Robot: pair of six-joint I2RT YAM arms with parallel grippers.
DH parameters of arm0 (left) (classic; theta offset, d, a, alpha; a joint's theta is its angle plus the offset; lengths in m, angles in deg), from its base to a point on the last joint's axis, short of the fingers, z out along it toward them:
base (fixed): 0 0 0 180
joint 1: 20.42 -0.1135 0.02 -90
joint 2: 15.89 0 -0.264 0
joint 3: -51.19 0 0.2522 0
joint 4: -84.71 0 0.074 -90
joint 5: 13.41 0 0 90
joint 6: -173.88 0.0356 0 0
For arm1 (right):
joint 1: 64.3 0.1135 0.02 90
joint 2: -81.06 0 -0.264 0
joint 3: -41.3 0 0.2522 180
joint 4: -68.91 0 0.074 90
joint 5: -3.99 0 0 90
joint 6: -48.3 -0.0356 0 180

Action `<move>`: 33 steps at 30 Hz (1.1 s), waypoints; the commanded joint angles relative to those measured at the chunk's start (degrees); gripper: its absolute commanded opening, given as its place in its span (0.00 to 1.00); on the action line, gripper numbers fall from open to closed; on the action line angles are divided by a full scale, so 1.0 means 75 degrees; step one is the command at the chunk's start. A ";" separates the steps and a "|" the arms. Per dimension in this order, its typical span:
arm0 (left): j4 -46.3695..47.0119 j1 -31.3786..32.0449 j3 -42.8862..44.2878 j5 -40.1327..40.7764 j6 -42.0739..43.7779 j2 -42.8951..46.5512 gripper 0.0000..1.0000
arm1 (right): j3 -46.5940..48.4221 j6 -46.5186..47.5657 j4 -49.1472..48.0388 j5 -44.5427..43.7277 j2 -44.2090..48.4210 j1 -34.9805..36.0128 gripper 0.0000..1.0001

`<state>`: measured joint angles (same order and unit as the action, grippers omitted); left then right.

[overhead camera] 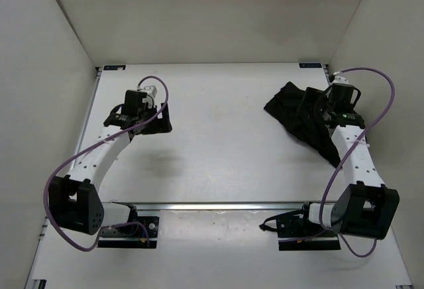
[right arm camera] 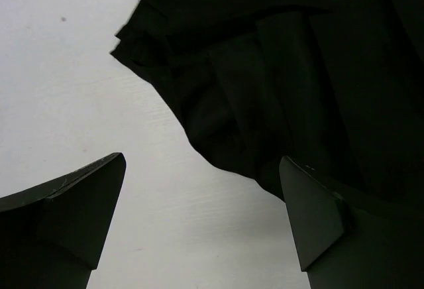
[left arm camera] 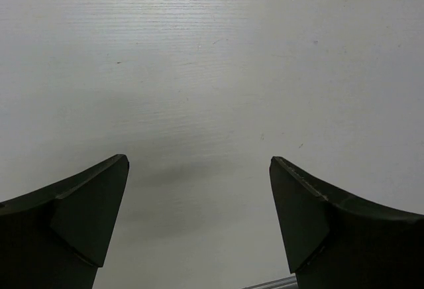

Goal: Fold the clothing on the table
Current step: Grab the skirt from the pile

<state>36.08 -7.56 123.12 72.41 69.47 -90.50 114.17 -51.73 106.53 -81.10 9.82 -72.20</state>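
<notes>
The clothing (overhead camera: pixel 281 103) is a black pleated garment lying crumpled at the right rear of the white table (overhead camera: pixel 218 136). My right gripper (overhead camera: pixel 310 107) hovers over it, open. In the right wrist view the clothing (right arm camera: pixel 265 70) fills the upper right, and its near edge reaches the right finger (right arm camera: pixel 318 216). The right gripper (right arm camera: pixel 202 160) holds nothing, with bare table under its left finger. My left gripper (overhead camera: pixel 159 120) is open over the left side of the table, far from the clothing. In the left wrist view the left gripper (left arm camera: pixel 199 163) has only bare table (left arm camera: pixel 212 70) beneath it.
A metal rail (overhead camera: pixel 218 205) runs across the table's front part, with both arm bases just in front of it. White walls enclose the table on the left, back and right. Purple cables loop off each arm.
</notes>
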 commanded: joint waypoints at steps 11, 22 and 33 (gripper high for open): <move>-0.0131 0.0441 0.0388 0.0347 0.0258 0.0151 0.98 | 0.0673 0.0668 0.0932 -0.1592 -0.0520 -0.0410 0.99; 0.0161 0.0231 -0.0046 -0.0531 0.0153 0.0081 0.98 | -0.0217 0.0973 0.0581 -0.2176 -0.1844 -0.0716 1.00; 0.0103 0.0066 -0.0116 -0.0696 0.0094 -0.0142 0.99 | 0.0098 0.1231 0.0428 -0.2716 -0.3004 -0.0564 0.26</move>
<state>36.67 -6.77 122.40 68.49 70.32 -91.44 112.73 -42.74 111.62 -99.27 -12.10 -77.07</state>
